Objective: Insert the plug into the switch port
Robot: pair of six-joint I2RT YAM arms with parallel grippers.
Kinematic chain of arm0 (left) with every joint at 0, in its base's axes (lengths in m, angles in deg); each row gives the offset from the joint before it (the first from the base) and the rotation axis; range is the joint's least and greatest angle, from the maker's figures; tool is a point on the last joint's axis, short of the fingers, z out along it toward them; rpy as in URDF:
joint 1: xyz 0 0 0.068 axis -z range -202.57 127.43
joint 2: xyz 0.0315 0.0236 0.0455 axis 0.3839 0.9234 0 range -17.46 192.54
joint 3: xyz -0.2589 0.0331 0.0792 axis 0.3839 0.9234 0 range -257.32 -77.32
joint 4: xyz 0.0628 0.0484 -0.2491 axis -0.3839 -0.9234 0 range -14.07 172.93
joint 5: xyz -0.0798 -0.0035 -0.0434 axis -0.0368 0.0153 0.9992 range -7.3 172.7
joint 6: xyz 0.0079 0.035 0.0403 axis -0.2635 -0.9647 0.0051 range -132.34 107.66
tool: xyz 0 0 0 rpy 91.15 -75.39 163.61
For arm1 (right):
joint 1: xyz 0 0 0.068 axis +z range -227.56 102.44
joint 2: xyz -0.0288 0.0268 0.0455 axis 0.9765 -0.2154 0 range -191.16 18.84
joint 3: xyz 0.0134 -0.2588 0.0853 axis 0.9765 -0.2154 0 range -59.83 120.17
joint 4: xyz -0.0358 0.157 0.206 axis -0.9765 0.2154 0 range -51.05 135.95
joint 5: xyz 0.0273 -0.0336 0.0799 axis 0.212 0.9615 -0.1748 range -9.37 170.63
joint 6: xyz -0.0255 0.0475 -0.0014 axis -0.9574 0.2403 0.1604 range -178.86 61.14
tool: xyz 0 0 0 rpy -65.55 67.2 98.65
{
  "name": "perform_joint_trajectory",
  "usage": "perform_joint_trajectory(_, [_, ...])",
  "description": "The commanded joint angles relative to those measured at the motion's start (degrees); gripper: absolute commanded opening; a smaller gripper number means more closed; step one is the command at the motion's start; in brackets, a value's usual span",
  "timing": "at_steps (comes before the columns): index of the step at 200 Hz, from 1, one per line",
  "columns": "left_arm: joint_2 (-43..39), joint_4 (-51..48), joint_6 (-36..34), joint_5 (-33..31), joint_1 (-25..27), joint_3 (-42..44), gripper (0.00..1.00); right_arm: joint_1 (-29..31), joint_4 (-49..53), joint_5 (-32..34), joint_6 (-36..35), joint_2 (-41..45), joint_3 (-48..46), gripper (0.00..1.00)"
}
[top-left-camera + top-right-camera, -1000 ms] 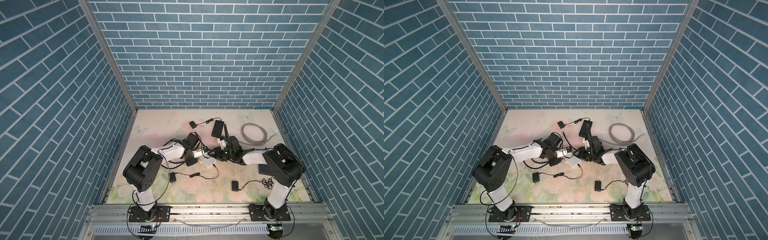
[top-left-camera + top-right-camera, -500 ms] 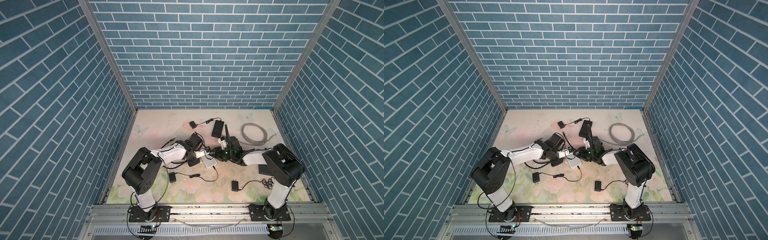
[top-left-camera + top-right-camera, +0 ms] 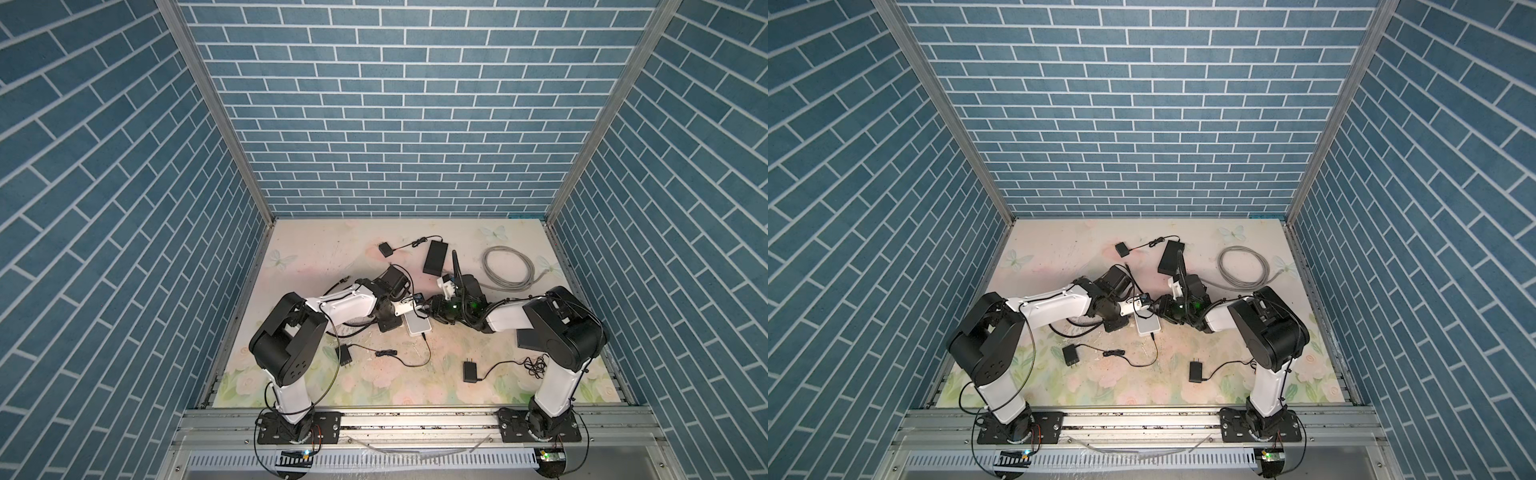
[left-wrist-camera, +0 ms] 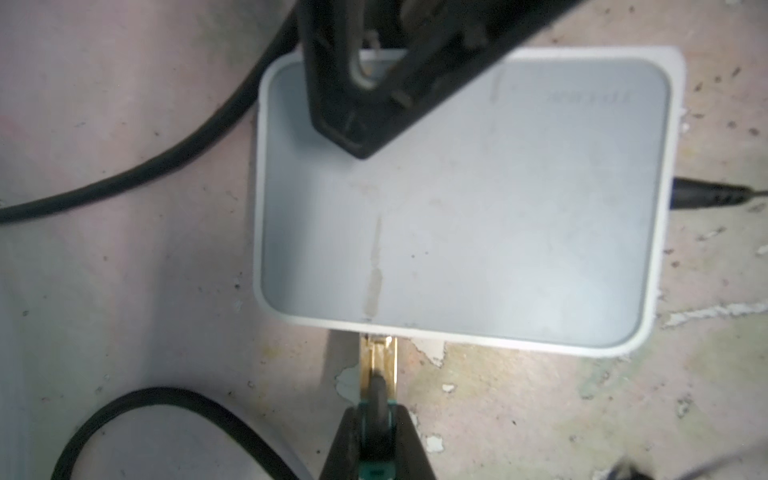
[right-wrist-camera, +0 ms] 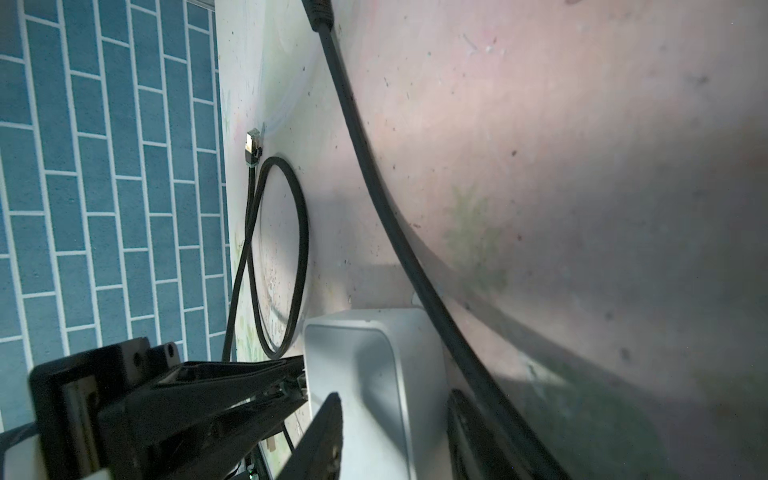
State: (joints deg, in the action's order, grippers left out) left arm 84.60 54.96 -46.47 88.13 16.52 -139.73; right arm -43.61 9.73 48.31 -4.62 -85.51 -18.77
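Observation:
The white switch [image 3: 417, 327] [image 3: 1148, 325] lies flat mid-table. In the left wrist view its top [image 4: 457, 199] fills the middle of the frame. The gold plug [image 4: 378, 357] butts against the switch's edge, and whether it is inside a port is hidden. My left gripper [image 4: 377, 411] [image 3: 414, 306] is shut on the plug's black boot. My right gripper [image 5: 395, 432] [image 3: 433, 309] comes from the opposite side and is part open at the switch [image 5: 374, 374], with one of its fingers [image 5: 322, 432] over the top face and another along the far side.
A thin power lead [image 4: 706, 195] enters the switch's side. A black cable loop [image 5: 282, 257] with a free connector [image 5: 252, 143] lies near the wall. A black power brick [image 3: 435, 257], a grey coiled cable [image 3: 508, 268] and two wall adapters [image 3: 470, 371] [image 3: 344, 356] sit around.
The left arm has shifted slightly toward the switch with the plug. The right arm has stayed put, and the switch has turned slightly.

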Motion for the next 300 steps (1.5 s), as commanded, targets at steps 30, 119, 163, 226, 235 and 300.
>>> perform_joint_trajectory(30, [1.93, 0.17, -3.02, -0.92, -0.57, 2.47, 0.09, 0.06, 3.19, 0.54, 0.32, 0.73, -1.85, 0.42])
perform_joint_trajectory(119, [-2.21, 4.28, -1.48, 3.98, -0.24, 1.16, 0.09, 0.15, 3.65, -0.92, -0.10, 1.95, -1.88, 0.42])
perform_joint_trajectory(163, [-1.48, 4.05, -0.41, 3.93, -0.24, -0.04, 0.09, 0.24, 2.82, -1.89, 0.18, 2.23, -2.72, 0.42])
perform_joint_trajectory(226, [-4.92, 6.35, -1.77, 9.14, 0.55, 1.07, 0.09, 0.23, -2.13, -6.79, 0.70, 1.53, -3.00, 0.41])
perform_joint_trajectory(235, [-4.76, 6.55, -2.39, 9.11, 0.55, 1.15, 0.08, 0.23, -3.28, -8.30, 0.85, 1.09, -3.04, 0.41])
perform_joint_trajectory(300, [0.34, -2.47, -5.56, 6.98, 1.07, -3.44, 0.07, 0.26, -6.24, -6.80, 0.96, 2.03, -5.06, 0.39])
